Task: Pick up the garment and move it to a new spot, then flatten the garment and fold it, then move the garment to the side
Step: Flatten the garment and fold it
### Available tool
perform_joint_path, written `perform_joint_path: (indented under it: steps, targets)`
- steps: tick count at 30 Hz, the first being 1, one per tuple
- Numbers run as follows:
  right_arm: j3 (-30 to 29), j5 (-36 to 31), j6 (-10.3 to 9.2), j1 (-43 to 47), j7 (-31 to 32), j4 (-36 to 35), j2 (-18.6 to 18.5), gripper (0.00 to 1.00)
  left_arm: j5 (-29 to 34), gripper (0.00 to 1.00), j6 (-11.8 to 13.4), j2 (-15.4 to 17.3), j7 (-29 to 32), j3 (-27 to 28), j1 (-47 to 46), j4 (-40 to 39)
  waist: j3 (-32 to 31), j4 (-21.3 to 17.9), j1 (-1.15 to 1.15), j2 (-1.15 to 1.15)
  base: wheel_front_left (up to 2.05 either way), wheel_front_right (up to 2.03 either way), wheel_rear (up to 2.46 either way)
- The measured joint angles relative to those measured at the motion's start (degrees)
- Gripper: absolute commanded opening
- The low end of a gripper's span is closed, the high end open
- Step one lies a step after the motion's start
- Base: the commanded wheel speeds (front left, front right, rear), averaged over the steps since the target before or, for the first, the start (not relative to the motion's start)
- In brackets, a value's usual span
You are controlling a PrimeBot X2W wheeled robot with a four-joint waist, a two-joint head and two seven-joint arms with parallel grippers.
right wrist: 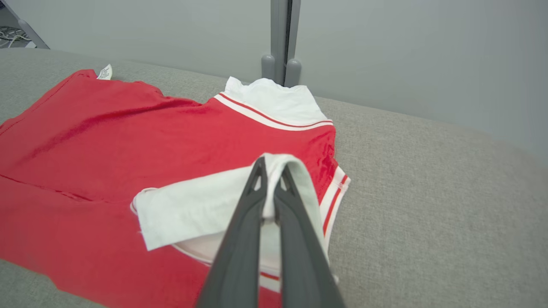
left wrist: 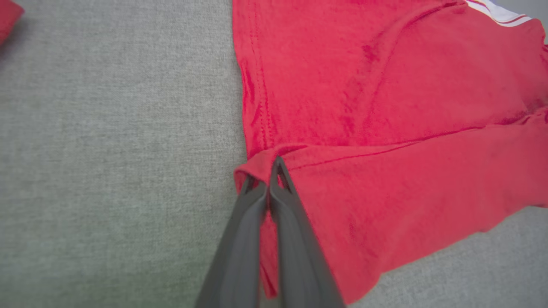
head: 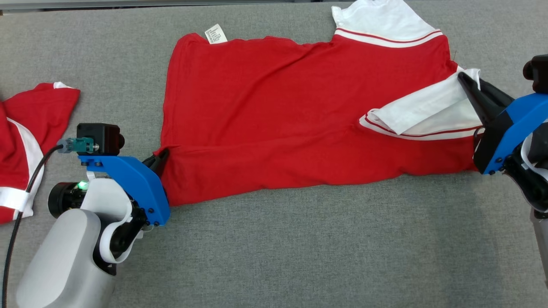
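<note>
The shirt (head: 274,107) lies spread on the table (head: 299,256), from the middle of the head view out toward 2 o'clock. Its red body is mostly flat and its label (head: 216,34) pokes out at 11. Our left pincer (head: 159,161) is pressed together on the hem (left wrist: 255,102) corner at the shirt's 8 o'clock, with a small loop of red cloth caught between the fingers. Our right pincer (head: 464,82) pinches the white sleeve (head: 428,107) at 3 o'clock, the sleeve turned in over the body. A second garment (head: 30,124) sits well apart at 9 o'clock.

We judge that the fold is laid, and we are letting go of the near strip and the sleeve. To do it well, we should open both pincers clear of the cloth before drawing them away. A one-sided pull would skew the crease or drag the whole shirt.
</note>
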Motion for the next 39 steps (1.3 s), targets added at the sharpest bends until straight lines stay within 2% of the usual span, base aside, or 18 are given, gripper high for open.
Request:
perform_joint_path:
  steps: [1, 2, 3, 4, 11, 17, 22, 25, 26, 27, 31, 38, 39]
  targets:
    - [0.13, 0.14, 0.0, -0.38, -1.08, 0.75, -0.13, 0.0, 0.0, 0.09, -0.18, -0.25, -0.62, -0.03, -0.14, 0.6, -0.03, 0.06, 0.0, 0.0, 0.0, 0.0, 0.0]
    - [0.3, 0.23, 0.0, -0.77, -1.79, 1.55, -0.27, 0.0, 0.0, 0.38, -0.34, -0.54, -1.11, -0.14, -0.28, 1.1, -0.09, 0.12, 0.0, 0.0, 0.0, 0.0, 0.0]
    - [0.54, 0.22, 0.0, -1.12, -2.38, 2.55, -0.43, 0.33, 0.0, 1.0, -0.47, -0.83, -1.77, -0.21, -0.42, 1.65, -0.16, 0.16, 0.0, 0.0, 0.0, 0.0, 0.0]
    - [0.85, 0.22, 0.0, -1.29, -2.97, 3.36, -0.64, 1.0, 0.0, 1.0, -0.57, -1.1, -2.55, -0.23, -0.6, 2.08, -0.23, 0.21, 0.0, 0.0, 0.0, 0.0, 0.0]
    - [3.08, 1.6, 0.0, -2.4, -8.89, 7.36, -0.65, 1.0, 1.29, 1.0, -1.49, -2.74, -9.17, -0.35, -1.0, 5.04, -1.58, 0.71, 0.0, 0.0, 0.0, 0.0, 0.0]
    - [-2.37, 3.12, 0.0, 2.24, -7.27, 7.83, 0.19, 1.0, 3.64, 1.0, 0.03, -3.82, -16.63, -0.63, 3.98, 5.28, -3.6, 1.19, -0.02, 0.0, 0.0, 0.0, 0.0]
    - [-9.72, -1.01, 0.0, 9.88, -5.99, 4.43, 3.82, 1.0, 4.83, 1.0, 2.09, -5.64, -20.92, -1.09, 8.26, 5.27, -3.9, 1.16, -0.02, 0.0, 0.0, 0.0, 0.0]
    - [-12.94, -3.87, 0.0, 12.64, -6.46, 3.65, 7.67, 1.0, 6.58, 1.0, 3.16, -5.92, -22.62, -1.67, 8.42, 6.79, -3.16, 1.0, -0.02, 0.0, 0.0, 0.0, 0.0]
    - [-14.28, -5.76, 0.0, 13.12, -7.58, 4.14, 10.46, 1.0, 7.87, 1.0, 4.22, -5.94, -23.6, -2.08, 8.03, 8.12, -2.65, 0.73, -0.02, 0.0, 0.0, 0.0, 0.0]
    - [-14.28, -5.76, 0.0, 13.12, -7.58, 4.14, 10.46, 1.0, 7.87, 1.0, 4.22, -5.94, -23.6, -2.08, 8.03, 8.12, -2.65, 0.73, -0.02, 0.0, 0.0, 0.0, 0.0]
    - [-15.51, -8.61, 0.0, 11.76, -9.7, 7.7, 14.29, 1.0, 8.53, 1.0, 4.81, -6.66, -24.27, -2.64, 6.51, 10.15, -1.84, 0.17, -0.02, 0.0, 0.0, 0.0, 0.0]
    - [-19.33, -14.91, 0.0, 8.02, -10.29, 17.35, 16.61, 1.0, 8.51, 1.0, 3.98, -7.84, -24.51, -4.03, 4.66, 13.72, -1.45, 0.45, -0.02, 0.0, 0.0, 0.0, 0.0]
    - [-19.7, -15.34, 0.0, 7.79, -10.01, 18.24, 16.74, 1.0, 8.49, 0.9, 3.75, -8.08, -24.43, -4.24, 4.4, 14.27, -1.5, 0.6, -0.02, 0.0, 0.0, 0.0, 0.0]
